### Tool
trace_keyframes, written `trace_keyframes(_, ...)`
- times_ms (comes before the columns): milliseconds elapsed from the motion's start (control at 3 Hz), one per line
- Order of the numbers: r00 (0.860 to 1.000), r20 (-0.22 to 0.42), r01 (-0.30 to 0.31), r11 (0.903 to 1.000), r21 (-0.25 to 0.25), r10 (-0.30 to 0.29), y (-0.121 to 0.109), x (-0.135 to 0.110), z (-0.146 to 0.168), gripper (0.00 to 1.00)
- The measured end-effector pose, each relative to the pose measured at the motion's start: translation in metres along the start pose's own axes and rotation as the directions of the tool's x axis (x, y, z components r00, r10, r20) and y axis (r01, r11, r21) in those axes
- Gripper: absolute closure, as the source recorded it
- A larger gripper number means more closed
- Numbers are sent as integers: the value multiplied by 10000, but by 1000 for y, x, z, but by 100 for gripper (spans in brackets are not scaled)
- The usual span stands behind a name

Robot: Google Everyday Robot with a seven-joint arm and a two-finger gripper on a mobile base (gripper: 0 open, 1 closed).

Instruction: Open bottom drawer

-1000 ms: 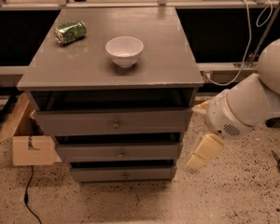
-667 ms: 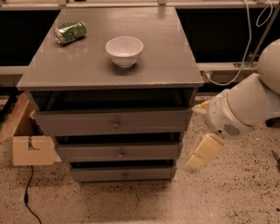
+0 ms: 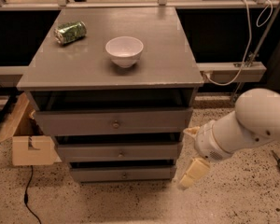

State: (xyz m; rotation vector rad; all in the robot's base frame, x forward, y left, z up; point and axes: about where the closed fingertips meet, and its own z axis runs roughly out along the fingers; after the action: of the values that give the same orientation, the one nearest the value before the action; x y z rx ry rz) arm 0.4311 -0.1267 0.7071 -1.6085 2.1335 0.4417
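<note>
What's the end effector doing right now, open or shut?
End effector: open, holding nothing, low and to the right of the bottom drawer.

A crushed green can (image 3: 70,32) lies on its side at the back left of the grey table (image 3: 163,64). A white bowl (image 3: 124,50) stands upright near the middle, apart from the can. A cardboard box (image 3: 30,148) sits on the speckled floor (image 3: 107,204) to the left, a black cable (image 3: 28,200) trailing below it. The pincer (image 3: 190,153) hangs low over the floor, just off the table's front right corner.
</note>
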Motion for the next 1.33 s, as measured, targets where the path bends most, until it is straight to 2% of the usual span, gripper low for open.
trace_keyframes(667,9965,786,316,9983,-489,-277,-15,31,112,0)
trace_keyframes(1000,9908,1349,215,9958,-886,-94,-20,38,158,0)
trace_keyframes(1333,9908,1349,215,9958,-886,-94,-20,38,158,0)
